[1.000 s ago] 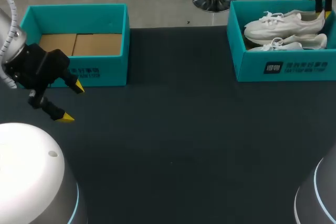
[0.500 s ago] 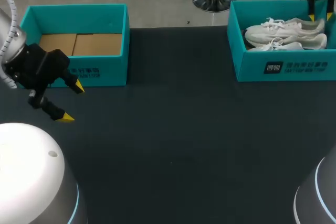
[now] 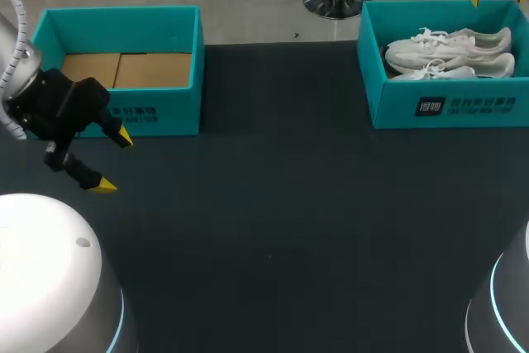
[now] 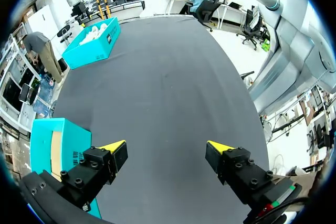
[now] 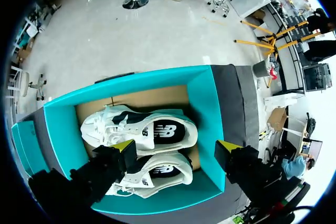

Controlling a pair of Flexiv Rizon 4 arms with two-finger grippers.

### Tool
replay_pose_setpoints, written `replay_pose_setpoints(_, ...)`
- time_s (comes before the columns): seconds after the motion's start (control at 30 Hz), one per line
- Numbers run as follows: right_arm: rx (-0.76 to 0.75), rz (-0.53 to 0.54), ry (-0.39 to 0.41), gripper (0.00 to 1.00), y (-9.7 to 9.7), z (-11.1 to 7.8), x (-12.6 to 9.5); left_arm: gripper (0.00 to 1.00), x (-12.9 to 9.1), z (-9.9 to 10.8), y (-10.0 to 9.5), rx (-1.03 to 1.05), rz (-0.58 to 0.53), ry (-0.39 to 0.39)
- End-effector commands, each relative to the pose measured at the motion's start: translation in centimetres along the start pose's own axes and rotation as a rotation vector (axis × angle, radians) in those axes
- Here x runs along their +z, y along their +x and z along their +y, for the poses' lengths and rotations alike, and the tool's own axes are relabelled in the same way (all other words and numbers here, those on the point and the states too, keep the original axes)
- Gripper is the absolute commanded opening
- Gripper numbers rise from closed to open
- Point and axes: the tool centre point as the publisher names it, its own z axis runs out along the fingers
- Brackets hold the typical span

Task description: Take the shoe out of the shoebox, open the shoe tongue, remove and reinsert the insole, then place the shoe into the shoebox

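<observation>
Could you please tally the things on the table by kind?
Boxes: 2 (empty box, shoebox)
Shoes: 2 (far shoe, near shoe)
Total: 4

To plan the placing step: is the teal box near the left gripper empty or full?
Empty: this box shows only bare cardboard floor; both shoes lie in the other box.

Dark table [image 3: 281, 204]: matte, near-black covering, flat and smooth. Fills most of head view. Far edge runs straight across. Light falls evenly over the surface.
</observation>
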Motion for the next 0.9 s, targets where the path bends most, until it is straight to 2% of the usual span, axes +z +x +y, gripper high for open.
replay_pose_setpoints(0.03, 0.004, -0.009, -0.052, 1.0, 0.1, -2.1, -1.1, 1.0, 0.0, 0.0, 0.0, 0.0, 0.0, -0.003)
replay_pose_setpoints(0.1, 0.004, -0.009, -0.052, 1.0, 0.1, -2.1, -1.1, 1.0, 0.0, 0.0, 0.0, 0.0, 0.0, -0.003)
replay_pose_setpoints(0.13, 0.004, -0.009, -0.052, 1.0, 0.1, -2.1, -1.1, 1.0, -0.1, -0.6, -1.2, -0.095, -0.087, -0.075)
replay_pose_setpoints(0.23, 0.004, -0.009, -0.052, 1.0, 0.1, -2.1, -1.1, 1.0, -0.3, -1.4, -5.5, -0.441, -0.24, -0.277)
replay_pose_setpoints(0.3, 0.004, -0.009, -0.052, 1.0, 0.1, -2.1, -1.1, 1.0, -0.7, -1.3, -8.2, -0.641, -0.318, -0.377)
replay_pose_setpoints(0.33, 0.004, -0.009, -0.052, 1.0, 0.1, -2.1, -1.1, 1.0, -0.9, -1.1, -9.4, -0.733, -0.313, -0.419)
replay_pose_setpoints(0.37, 0.004, -0.009, -0.052, 1.0, 0.1, -2.1, -1.1, 1.0, -1.3, -0.8, -10.2, -0.786, -0.323, -0.43)
replay_pose_setpoints(0.43, 0.004, -0.009, -0.052, 1.0, 0.1, -2.1, -1.1, 1.0, -1.5, -0.6, -11.9, -0.888, -0.37, -0.502)
replay_pose_setpoints(0.47, 0.004, -0.009, -0.052, 1.0, 0.1, -2.1, -1.1, 1.0, -1.7, -0.5, -12.8, -0.918, -0.328, -0.506)
replay_pose_setpoints(0.53, 0.004, -0.009, -0.052, 1.0, 0.1, -2.1, -1.1, 1.0, -1.6, -0.3, -14.7, -1.002, -0.319, -0.548)
replay_pose_setpoints(0.57, 0.004, -0.009, -0.052, 1.0, 0.1, -2.1, -1.1, 1.0, -1.7, -0.2, -15.4, -1.031, -0.264, -0.544)
replay_pose_setpoints(0.63, 0.004, -0.009, -0.052, 1.0, 0.1, -2.1, -1.1, 1.0, -1.7, -0.1, -16.5, -1.085, -0.293, -0.592)
replay_pose_setpoints(0.7, 0.004, -0.009, -0.052, 1.0, 0.1, -2.1, -1.1, 1.0, -1.6, -0.2, -17.6, -1.117, -0.261, -0.607)
replay_pose_setpoints(0.87, 0.004, -0.009, -0.052, 1.0, 0.1, -2.1, -1.1, 1.0, -1.3, -1.1, -19.6, -1.214, -0.211, -0.58)
replay_pose_setpoints(0.9, 0.004, -0.009, -0.052, 1.0, 0.1, -2.1, -1.1, 1.0, -1.4, -1.4, -19.6, -1.219, -0.207, -0.542)
